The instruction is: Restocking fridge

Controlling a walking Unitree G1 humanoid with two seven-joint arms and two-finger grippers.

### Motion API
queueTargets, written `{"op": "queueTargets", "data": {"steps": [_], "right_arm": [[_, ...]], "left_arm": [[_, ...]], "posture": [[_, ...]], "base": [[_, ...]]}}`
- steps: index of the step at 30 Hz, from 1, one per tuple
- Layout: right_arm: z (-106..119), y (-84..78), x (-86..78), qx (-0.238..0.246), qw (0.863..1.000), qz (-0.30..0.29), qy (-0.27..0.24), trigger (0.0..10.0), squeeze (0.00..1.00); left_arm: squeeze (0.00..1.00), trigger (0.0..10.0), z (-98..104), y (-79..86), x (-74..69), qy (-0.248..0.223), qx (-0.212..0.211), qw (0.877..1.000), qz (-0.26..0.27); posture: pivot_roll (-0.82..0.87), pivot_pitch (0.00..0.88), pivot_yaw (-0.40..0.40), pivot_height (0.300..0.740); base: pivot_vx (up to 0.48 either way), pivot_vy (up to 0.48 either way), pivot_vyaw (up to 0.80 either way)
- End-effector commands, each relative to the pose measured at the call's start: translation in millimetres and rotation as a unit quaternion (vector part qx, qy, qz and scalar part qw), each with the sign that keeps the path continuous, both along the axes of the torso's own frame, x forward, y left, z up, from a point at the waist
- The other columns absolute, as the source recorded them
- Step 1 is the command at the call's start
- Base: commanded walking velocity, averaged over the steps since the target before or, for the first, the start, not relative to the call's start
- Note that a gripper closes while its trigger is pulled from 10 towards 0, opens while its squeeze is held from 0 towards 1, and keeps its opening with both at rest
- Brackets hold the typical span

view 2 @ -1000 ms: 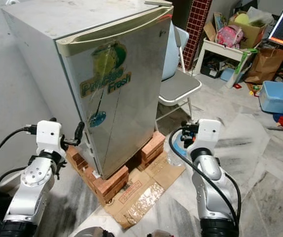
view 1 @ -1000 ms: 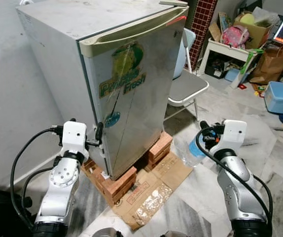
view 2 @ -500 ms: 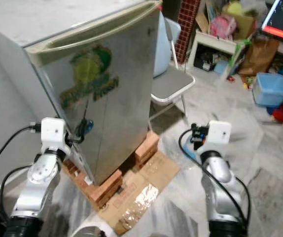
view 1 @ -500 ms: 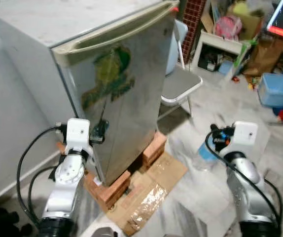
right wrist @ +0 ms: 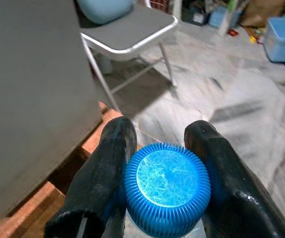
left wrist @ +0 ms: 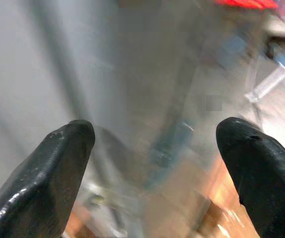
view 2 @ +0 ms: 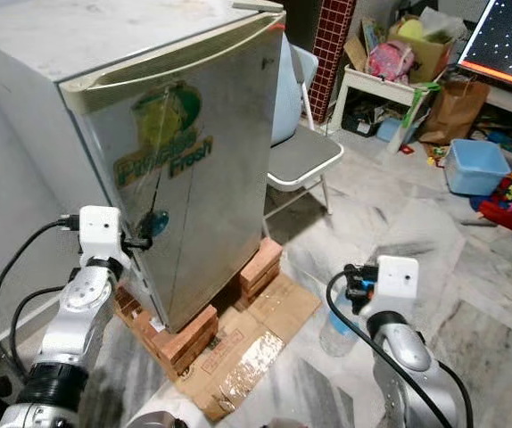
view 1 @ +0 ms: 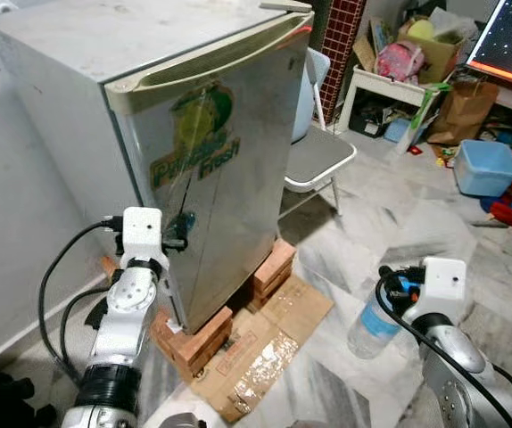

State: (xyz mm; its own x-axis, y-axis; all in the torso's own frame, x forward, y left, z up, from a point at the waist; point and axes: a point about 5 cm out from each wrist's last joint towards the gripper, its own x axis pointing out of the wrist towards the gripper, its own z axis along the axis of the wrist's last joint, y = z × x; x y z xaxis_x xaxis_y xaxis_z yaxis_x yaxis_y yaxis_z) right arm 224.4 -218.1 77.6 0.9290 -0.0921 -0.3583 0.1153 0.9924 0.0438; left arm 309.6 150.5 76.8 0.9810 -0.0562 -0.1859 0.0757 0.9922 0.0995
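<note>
A small silver fridge (view 1: 220,152) with a green "Fresh" sticker stands shut on stacks of bricks (view 1: 195,332). My left gripper (view 1: 178,242) is open at the door's left edge, about mid-height; in the left wrist view its fingers (left wrist: 58,173) are spread wide with the grey door blurred between them. My right gripper (view 1: 397,290) is shut on the blue cap (right wrist: 167,187) of a clear water bottle (view 1: 370,326), which hangs low over the marble floor to the right of the fridge.
Flattened cardboard (view 1: 269,352) lies on the floor in front of the bricks. A grey folding chair (view 1: 320,153) stands just right of the fridge. Behind it are a cluttered white shelf (view 1: 390,85), a paper bag (view 1: 466,105) and a blue bin (view 1: 485,167). A wall runs along the left.
The camera has shifted. My right arm has come down and back towards me with the bottle still held. The left gripper stays at the door's edge.
</note>
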Motion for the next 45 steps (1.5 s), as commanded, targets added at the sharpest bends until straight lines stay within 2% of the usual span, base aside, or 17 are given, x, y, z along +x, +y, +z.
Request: {"op": "queueTargets", "data": {"steps": [1, 3, 4, 8, 12, 15, 20, 22, 24, 25, 28, 29, 31, 35, 37, 38, 45], "right_arm": [[10, -1.4, 6.0, 0.002, 1.000, -0.003, -0.020, 10.0, 0.00], [10, -1.3, 6.8, 0.002, 1.000, -0.004, -0.020, 10.0, 0.00], [11, 1.8, 8.3, 0.004, 1.000, -0.004, -0.021, 10.0, 0.00], [11, 5.6, 7.8, 0.007, 1.000, -0.005, -0.020, 10.0, 0.00], [9, 1.2, 2.5, 0.006, 0.999, -0.033, -0.012, 10.0, 0.00], [7, -3.8, 0.7, 0.008, 0.998, -0.060, -0.008, 10.0, 0.00], [5, -9.5, -2.4, 0.008, 0.995, -0.100, 0.002, 10.0, 0.00], [4, -9.9, -2.8, 0.011, 0.994, -0.106, 0.004, 10.0, 0.00], [4, -10.4, -2.0, 0.013, 0.994, -0.111, 0.004, 10.0, 0.00], [3, -10.5, -1.8, 0.013, 0.994, -0.111, 0.004, 10.0, 0.00], [4, -8.6, 0.3, 0.013, 0.994, -0.110, 0.000, 10.0, 0.00], [4, -8.6, 0.3, 0.013, 0.994, -0.110, 0.000, 10.0, 0.00], [6, -9.0, 2.1, 0.013, 0.994, -0.111, -0.005, 10.0, 0.00], [5, -11.7, 2.8, 0.012, 0.993, -0.115, -0.004, 10.0, 0.00], [5, -11.6, 3.0, 0.012, 0.993, -0.115, -0.003, 10.0, 0.00], [5, -10.9, 4.0, 0.012, 0.994, -0.112, -0.003, 10.0, 0.00], [5, -10.8, 9.4, 0.011, 0.994, -0.106, -0.004, 10.0, 0.00]], "left_arm": [[0.00, 10.0, -8, -19.1, 3.9, 0.036, 0.007, 0.998, -0.057], [0.00, 10.0, -9, -22.6, 4.7, 0.040, 0.009, 0.997, -0.066], [0.00, 10.0, -9, -42.7, 6.4, 0.044, -0.001, 0.992, -0.117], [0.00, 10.0, -8, -69.6, 3.6, 0.049, -0.013, 0.979, -0.195], [0.00, 10.0, -8, -101.2, -14.8, 0.061, -0.034, 0.943, -0.324], [0.00, 10.0, -6, -110.8, -26.6, 0.062, -0.047, 0.920, -0.384], [0.00, 10.0, -3, -114.5, -35.5, 0.057, -0.053, 0.899, -0.431], [0.00, 10.0, -1, -113.7, -35.2, 0.048, -0.046, 0.899, -0.434], [0.00, 10.0, 0, -116.4, -42.2, 0.065, -0.071, 0.880, -0.465], [0.00, 10.0, 1, -116.8, -43.2, 0.063, -0.068, 0.878, -0.469], [0.00, 10.0, 2, -113.5, -38.7, 0.045, -0.042, 0.897, -0.437], [0.00, 10.0, 2, -113.5, -38.7, 0.045, -0.042, 0.897, -0.437], [0.00, 10.0, 7, -89.4, -25.0, 0.014, -0.050, 0.942, -0.332], [0.00, 10.0, 5, -46.4, -32.6, 0.007, -0.062, 0.969, -0.239], [0.00, 10.0, 4, -38.7, -34.8, 0.003, -0.057, 0.974, -0.221], [0.00, 10.0, 4, -23.9, -39.4, -0.005, -0.050, 0.981, -0.186], [0.00, 10.0, -2, 34.5, -62.9, -0.018, -0.030, 0.999, -0.025]], "posture": [[-0.06, 0.000, -0.050, 0.740], [-0.06, 0.000, -0.050, 0.740], [-0.06, 0.000, -0.048, 0.740], [-0.07, 0.000, -0.041, 0.740], [-0.07, 0.000, -0.030, 0.740], [-0.06, 0.000, -0.022, 0.740], [-0.06, 0.000, -0.011, 0.740], [-0.06, 0.000, -0.011, 0.740], [-0.06, 0.000, -0.008, 0.740], [-0.06, 0.000, -0.008, 0.740], [-0.06, 0.000, -0.005, 0.740], [-0.06, 0.000, -0.005, 0.740], [-0.05, 0.000, -0.001, 0.740], [-0.04, 0.000, -0.005, 0.740], [-0.03, 0.000, -0.006, 0.740], [-0.03, 0.000, -0.008, 0.740], [-0.01, 0.000, -0.018, 0.740]], "base": [[0.000, 0.000, 0.00], [0.000, 0.000, 0.00], [0.000, 0.000, 0.00], [0.000, 0.000, 0.00], [0.000, 0.000, 0.00], [0.000, 0.000, 0.00], [0.000, 0.000, 0.00], [0.000, 0.000, -0.59], [0.000, 0.000, -0.76], [0.000, 0.000, -0.73], [0.000, 0.000, -0.14], [0.000, 0.000, 0.00], [0.000, 0.000, 0.00], [0.000, 0.000, 0.00], [0.000, 0.000, 0.00], [0.000, 0.000, 0.00], [0.000, 0.000, 0.00]]}}
